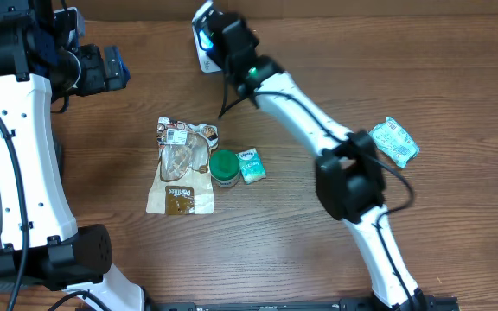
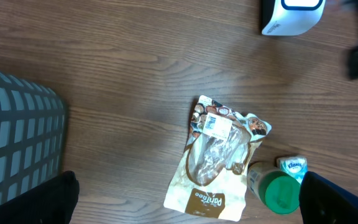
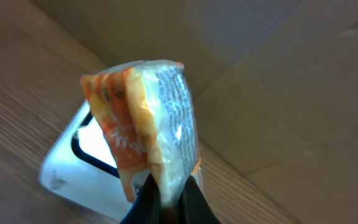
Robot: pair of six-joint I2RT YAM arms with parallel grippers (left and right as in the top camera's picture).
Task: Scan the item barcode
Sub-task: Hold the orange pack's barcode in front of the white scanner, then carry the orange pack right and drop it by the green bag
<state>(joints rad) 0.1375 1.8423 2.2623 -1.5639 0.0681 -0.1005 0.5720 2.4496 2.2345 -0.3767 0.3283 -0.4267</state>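
Right end effector (image 3: 168,198) is pinched narrow on the lower edge of a small orange-and-white packet (image 3: 148,118), which stands up from the fingertips with its long axis running away from the wrist. It is a soft, crinkly film packet, folded or puffed so that an orange printed face and a glossy white face with fine print meet at a rounded edge.

Just beyond and below it, to the left in the wrist view, lies the scanner (image 3: 64,171), a smooth white plastic block with a dark-framed window. The packet hangs near that window, and I cannot tell whether the two touch. No barcode can be made out on either visible face, so I cannot say which side carries it.

My judgement is that the coming move carries the packet away from the scanner to the right. The packet likely goes to the right side of the counter, to be let go near the teal packet there.

Left end effector (image 1: 111,67) is spread wide and holds nothing, off at the far left of the wood-grain counter (image 1: 284,250) and well apart from the scanner; the right arm is plainly the nearer one.

Mid-counter lie a flat brown pouch (image 1: 180,168) with a clear panel, a green-lidded jar (image 1: 224,168) and a small tissue pack (image 1: 252,164).
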